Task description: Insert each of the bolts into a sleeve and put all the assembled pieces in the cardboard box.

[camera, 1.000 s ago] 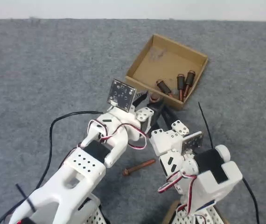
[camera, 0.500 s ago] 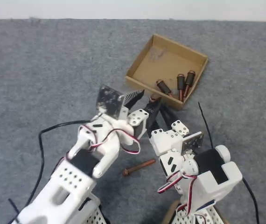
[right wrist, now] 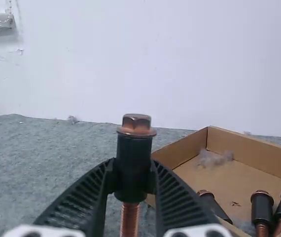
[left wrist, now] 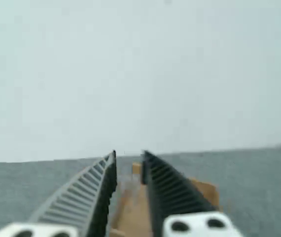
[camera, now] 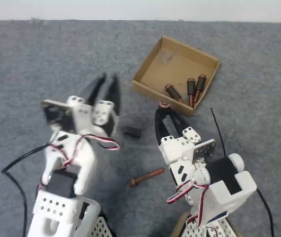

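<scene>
Grey carpet [camera: 32,59]: right gripper [right wrist: 132,170] clamps sleeved bolt [right wrist: 133,148] (upright); left gripper [left wrist: 129,154] parted; 3 assemblies [camera: 191,91] in cardboard box [camera: 175,66].

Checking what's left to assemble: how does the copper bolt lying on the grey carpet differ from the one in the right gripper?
The loose copper bolt on the grey carpet is bare; the held copper bolt in the right gripper wears a black sleeve. The loose bolt lies flat; the held one stands upright, clamped between the fingers. Both have flanged copper heads.
</scene>
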